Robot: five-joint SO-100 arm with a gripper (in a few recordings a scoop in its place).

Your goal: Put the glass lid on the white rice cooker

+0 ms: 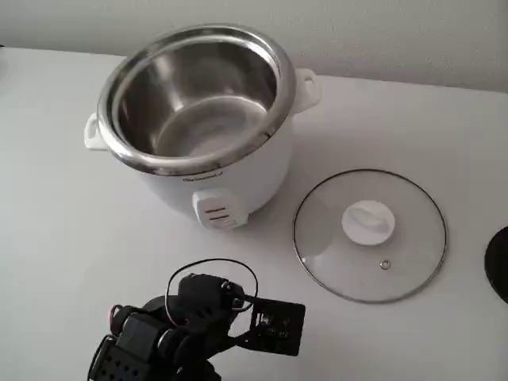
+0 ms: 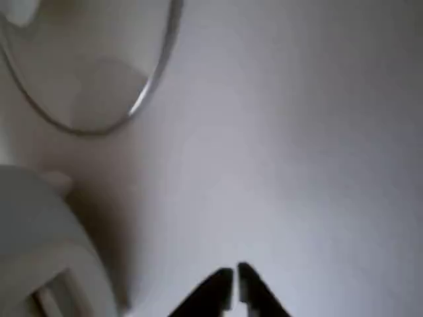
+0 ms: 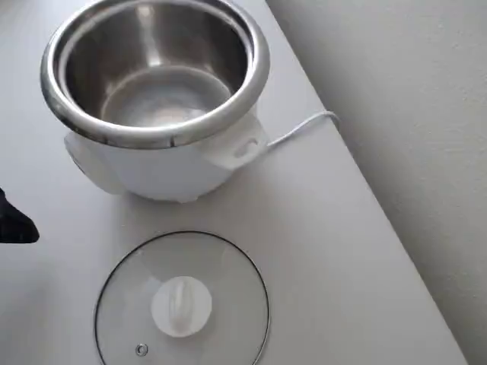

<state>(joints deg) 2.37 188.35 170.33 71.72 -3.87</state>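
A black pincer [image 2: 234, 285], its two tips nearly touching and gripping nothing, hangs over bare white tabletop [image 2: 297, 132] in the wrist view. The arm [image 1: 190, 325] sits at the bottom edge of the overhead view, in front of the cooker. The glass lid [image 1: 370, 236], a clear disc with a thin metal rim, white centre knob and small steam vent, lies flat on the tabletop just beside the white rice cooker [image 1: 238, 178]. The cooker stands uncovered, its shiny steel pot [image 3: 152, 68] open, with white side handles and a front switch.
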